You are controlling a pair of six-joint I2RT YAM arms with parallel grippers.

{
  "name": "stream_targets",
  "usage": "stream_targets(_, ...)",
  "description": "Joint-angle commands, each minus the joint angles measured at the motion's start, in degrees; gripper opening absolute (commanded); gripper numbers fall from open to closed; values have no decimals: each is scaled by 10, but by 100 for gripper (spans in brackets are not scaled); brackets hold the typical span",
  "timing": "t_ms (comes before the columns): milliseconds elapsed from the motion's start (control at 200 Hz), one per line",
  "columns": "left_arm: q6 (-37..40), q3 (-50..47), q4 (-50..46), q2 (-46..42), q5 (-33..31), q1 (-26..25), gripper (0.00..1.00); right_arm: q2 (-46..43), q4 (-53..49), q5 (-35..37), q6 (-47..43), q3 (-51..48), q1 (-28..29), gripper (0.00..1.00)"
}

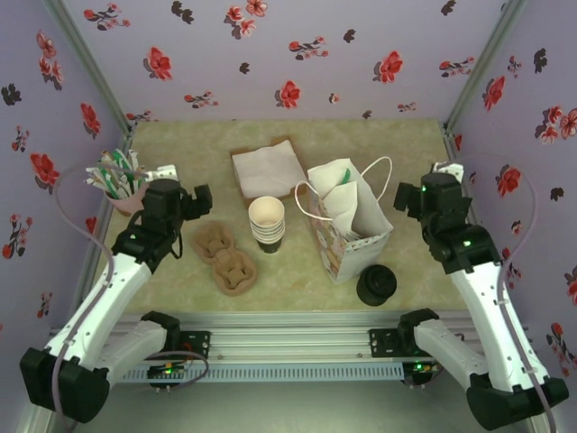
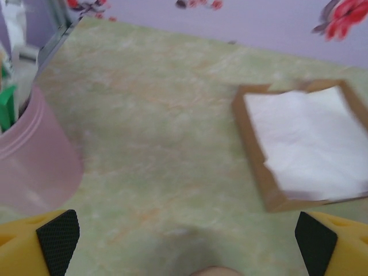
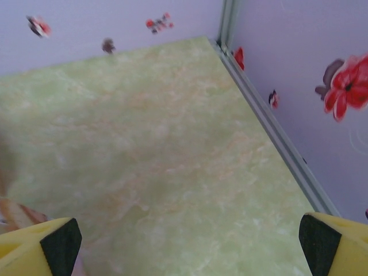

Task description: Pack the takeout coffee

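The takeout coffee is out of view. A white paper bag (image 1: 356, 236) with rope handles stands open at the table's middle right. My left gripper (image 1: 200, 200) hovers left of the stacked cups, open with nothing between its fingers; in the left wrist view it (image 2: 184, 244) hangs over bare table, its black pads (image 2: 57, 236) far apart. My right gripper (image 1: 403, 198) is just right of the bag, open and empty; in the right wrist view it (image 3: 187, 244) looks down on bare table near the right wall.
A stack of lidless cups (image 1: 267, 222) stands left of the bag. Brown cup carriers (image 1: 224, 257) lie in front of my left gripper. A squat pile of black lids (image 1: 376, 285) sits near the front. A napkin tray (image 1: 269, 169) (image 2: 305, 144) and a pink cup (image 1: 126, 194) (image 2: 31, 167) stand at the back.
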Motion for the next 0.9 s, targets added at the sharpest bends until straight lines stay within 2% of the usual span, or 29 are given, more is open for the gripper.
stream_targets(0, 45, -44, 105, 5, -65, 20, 99, -25, 122, 39, -23, -61, -14, 99)
stream_targets(175, 53, -120, 179, 15, -53, 92, 99, -33, 233, 34, -26, -177, -44, 99)
stream_targets(315, 96, -186, 260, 23, -31, 131, 99, -30, 340, 24, -25, -266, -65, 99)
stream_targets(445, 166, -255, 389, 28, 62, 145, 99, -11, 443, 24, -18, -332, -82, 99)
stream_targets(505, 183, -279, 439, 39, 70, 146, 99, 3, 492, 27, -17, -357, -89, 99)
stream_targets(680, 169, -284, 539, 136, 70, 174, 99, 74, 637, 28, -25, -412, -94, 99)
stream_targets(745, 177, -265, 538, 165, 69, 177, 99, 113, 680, 23, -28, -419, -94, 99)
stream_targets(895, 178, -271, 619, 203, 70, 185, 99, 198, 773, 10, -40, -424, -95, 99)
